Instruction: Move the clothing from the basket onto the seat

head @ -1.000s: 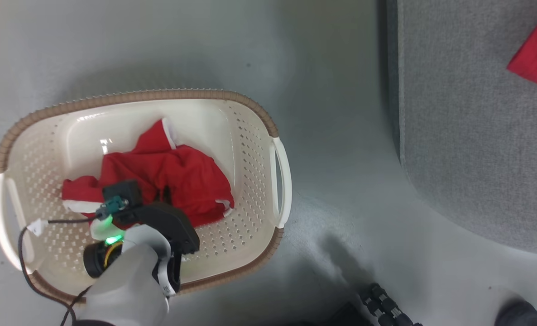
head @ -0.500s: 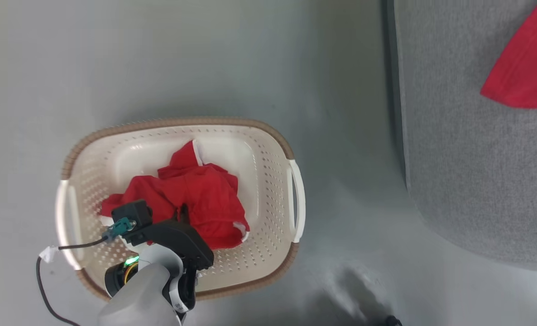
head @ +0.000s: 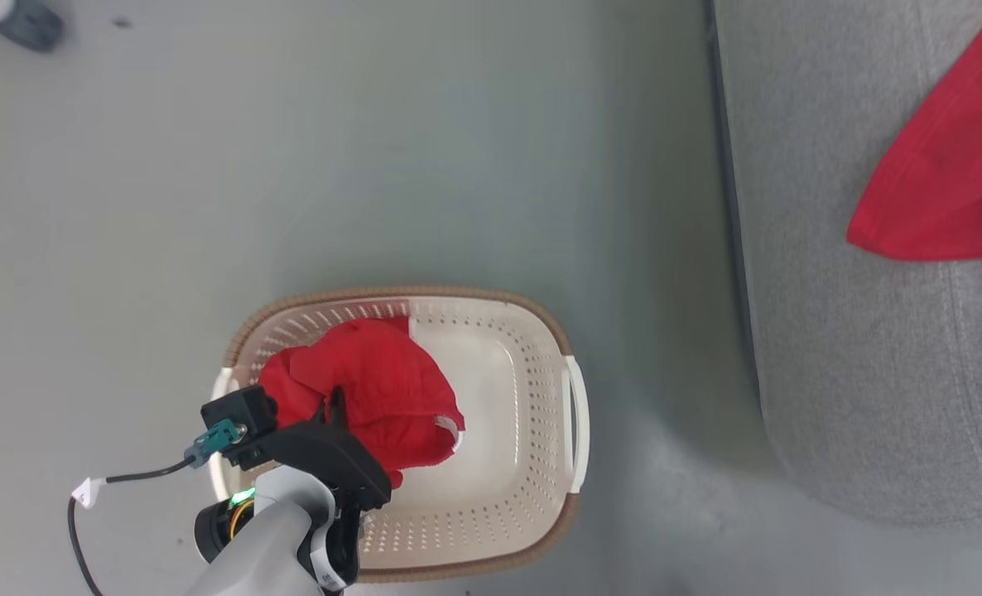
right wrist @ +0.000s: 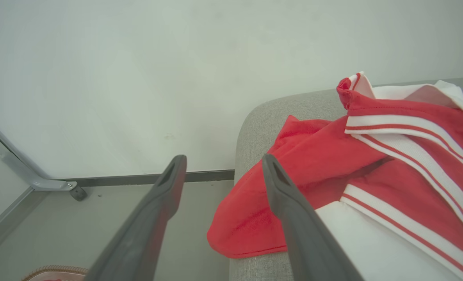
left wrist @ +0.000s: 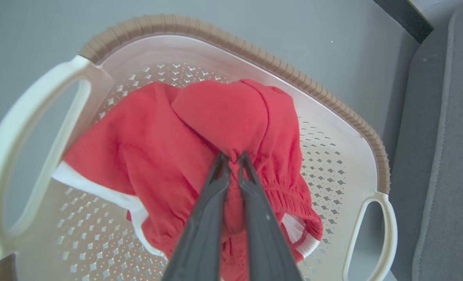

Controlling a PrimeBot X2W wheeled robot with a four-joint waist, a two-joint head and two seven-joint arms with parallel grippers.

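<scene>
Where its fingertips (left wrist: 221, 164) meet, left gripper (left wrist: 232, 158) pinches clothing (left wrist: 216, 113).

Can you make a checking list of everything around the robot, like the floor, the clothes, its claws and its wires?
Surface: smooth grey floor under the basket.
Job's things: cream basket on the floor; red garment bunched up over it; second red garment lying on the grey seat.
Clutter: nothing seen.
Claws: left claw shut on the red garment; right claw open, holding nothing.
Cables: black cable looping from the left wrist.
Surroundings: pale wall, metal frame.
</scene>
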